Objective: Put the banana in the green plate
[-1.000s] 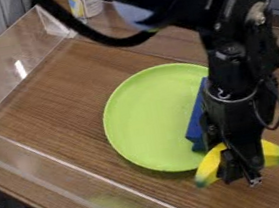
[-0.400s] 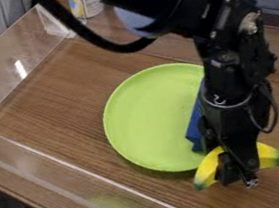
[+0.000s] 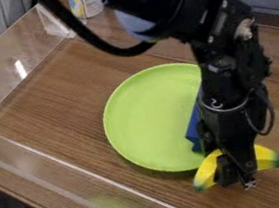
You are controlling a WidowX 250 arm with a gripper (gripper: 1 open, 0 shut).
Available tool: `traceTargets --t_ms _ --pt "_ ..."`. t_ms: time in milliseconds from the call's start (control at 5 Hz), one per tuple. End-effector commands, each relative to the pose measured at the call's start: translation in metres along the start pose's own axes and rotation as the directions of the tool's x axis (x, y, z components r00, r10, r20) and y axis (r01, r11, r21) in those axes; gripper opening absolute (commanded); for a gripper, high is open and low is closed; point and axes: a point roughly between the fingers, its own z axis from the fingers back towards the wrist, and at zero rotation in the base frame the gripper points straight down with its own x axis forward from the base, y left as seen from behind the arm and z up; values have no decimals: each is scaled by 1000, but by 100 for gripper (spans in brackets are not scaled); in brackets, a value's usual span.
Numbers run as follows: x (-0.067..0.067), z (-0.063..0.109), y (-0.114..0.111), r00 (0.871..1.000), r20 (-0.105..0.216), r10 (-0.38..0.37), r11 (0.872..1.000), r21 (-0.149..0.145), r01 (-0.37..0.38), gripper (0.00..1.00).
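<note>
The yellow banana (image 3: 211, 169) with a greenish tip lies on the wooden table just off the near right rim of the green plate (image 3: 148, 117). My gripper (image 3: 239, 168) points straight down over the banana's middle with its black fingers shut on it. The banana's two ends stick out to either side of the fingers, the right end (image 3: 269, 160) greenish. The arm hides part of the plate's right side.
A blue block (image 3: 196, 130) rests at the plate's right edge, partly behind my arm. Clear plastic walls (image 3: 28, 146) fence the wooden table at left and front. A bottle (image 3: 74, 3) stands at the far back.
The arm has shifted only slightly left and down. The banana stays in the same spot between the shut fingers.
</note>
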Motion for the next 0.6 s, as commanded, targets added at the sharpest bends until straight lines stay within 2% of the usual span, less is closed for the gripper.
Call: traceTargets --t_ms 0,400 --pt "3 3 5 999 31 7 1000 7 -7 0" --pt "2 -2 8 999 40 15 1000 4 -15 0"
